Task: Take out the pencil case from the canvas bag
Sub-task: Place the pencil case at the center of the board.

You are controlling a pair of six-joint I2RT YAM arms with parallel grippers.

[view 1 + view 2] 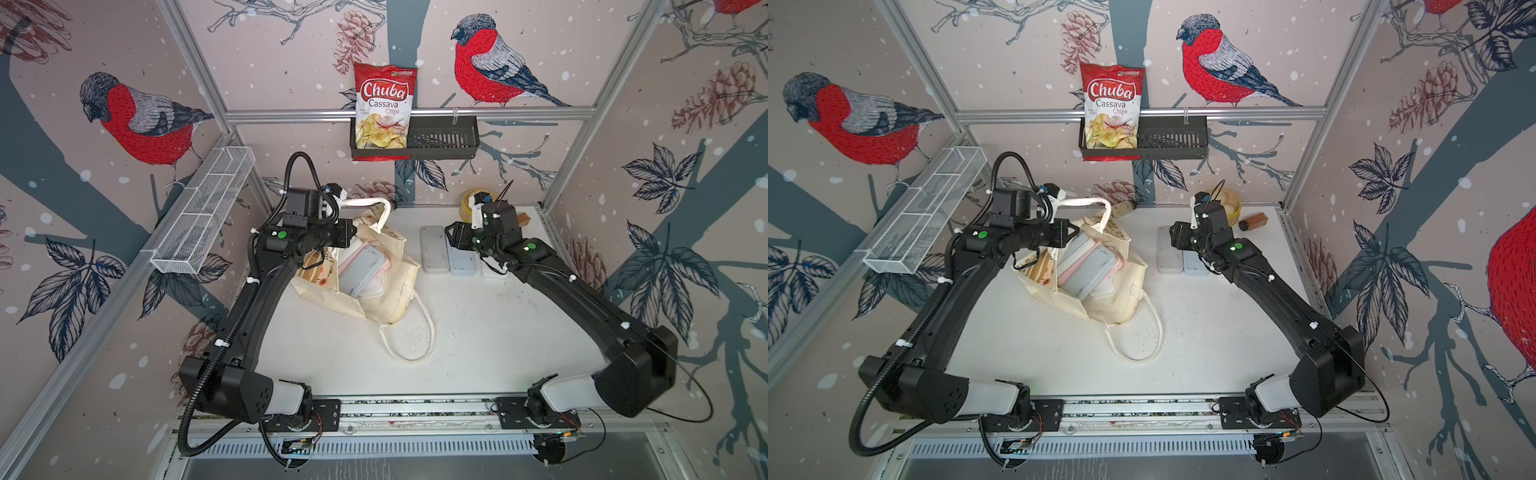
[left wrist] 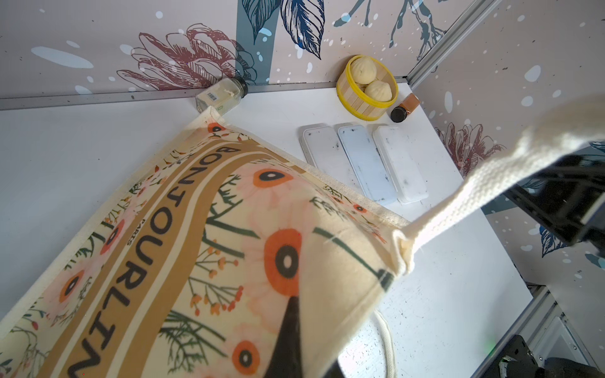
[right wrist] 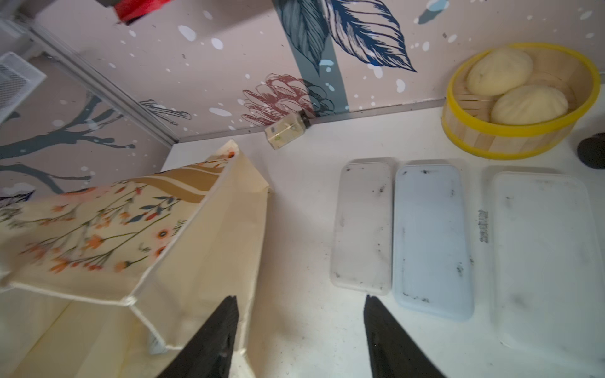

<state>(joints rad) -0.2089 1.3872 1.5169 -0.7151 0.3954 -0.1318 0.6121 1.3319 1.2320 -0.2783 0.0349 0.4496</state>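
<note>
Limp canvas bag (image 1: pixel 395 299), woven loop handle (image 2: pixel 474 193), smooth rounded-rectangular pencil cases (image 1: pixel 362 272)

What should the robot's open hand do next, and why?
Probably move the right gripper over to the grey pencil case showing in the open canvas bag: the left gripper holds its handle up, and the right jaws hang open, empty, beside it.
</note>
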